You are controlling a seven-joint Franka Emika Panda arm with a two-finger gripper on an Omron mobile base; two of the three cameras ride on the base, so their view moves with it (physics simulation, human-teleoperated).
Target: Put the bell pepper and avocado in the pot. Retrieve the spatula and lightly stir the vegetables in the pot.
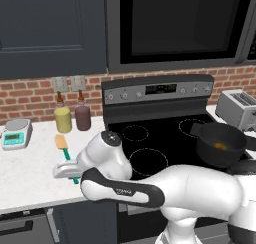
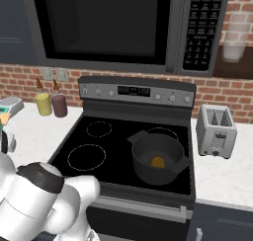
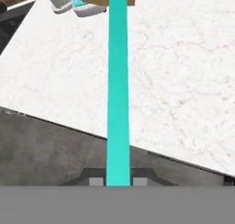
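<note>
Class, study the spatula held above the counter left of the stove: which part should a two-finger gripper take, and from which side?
Grip the spatula on its long, straight teal handle, not the small yellow blade. To lift it off the counter, come from above, fingers either side of the narrow handle, as the gripper already does near its free end.

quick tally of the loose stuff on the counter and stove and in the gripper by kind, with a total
Bottles: 2, a yellow bottle and a dark red bottle
Kitchen scale: 1
Spatula: 1, its teal handle between the gripper fingers
Pot: 1, something small and orange inside
Toaster: 1
Total: 6
</note>
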